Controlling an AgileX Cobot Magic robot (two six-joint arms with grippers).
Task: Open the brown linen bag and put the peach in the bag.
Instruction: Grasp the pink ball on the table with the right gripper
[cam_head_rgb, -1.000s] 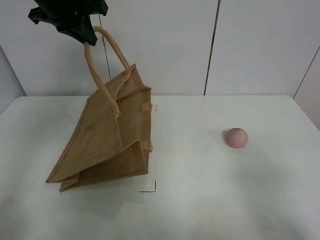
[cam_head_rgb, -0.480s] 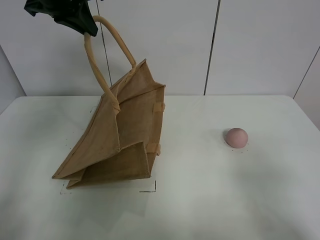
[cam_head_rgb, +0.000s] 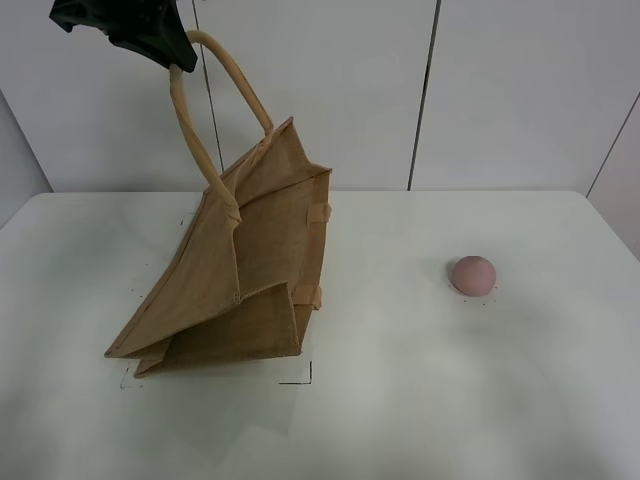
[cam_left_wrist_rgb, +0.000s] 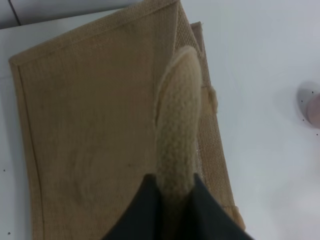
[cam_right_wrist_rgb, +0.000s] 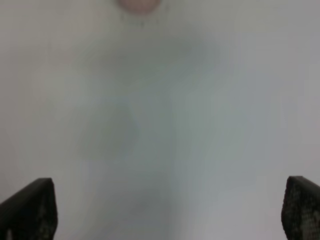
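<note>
The brown linen bag (cam_head_rgb: 235, 280) stands tilted on the white table, its base on the surface and its top lifted. My left gripper (cam_head_rgb: 165, 48) is high at the top left, shut on one beige loop handle (cam_head_rgb: 205, 120). The left wrist view looks straight down that handle (cam_left_wrist_rgb: 176, 135) onto the bag (cam_left_wrist_rgb: 90, 140), with both dark fingers pinching the handle. The pink peach (cam_head_rgb: 473, 274) rests on the table to the right, apart from the bag; its edge shows in the left wrist view (cam_left_wrist_rgb: 315, 107) and blurred in the right wrist view (cam_right_wrist_rgb: 140, 5). My right gripper (cam_right_wrist_rgb: 170, 210) is open above bare table.
The white table (cam_head_rgb: 400, 400) reaches to a pale panelled wall (cam_head_rgb: 500, 90) behind. Small black corner marks (cam_head_rgb: 300, 378) are printed on the tabletop by the bag's base.
The left gripper has lifted the handle higher and the bag has swung more upright, shifting slightly right. Over the last half second the bag has hardly moved, but my right gripper is moving. The peach is where it was.
</note>
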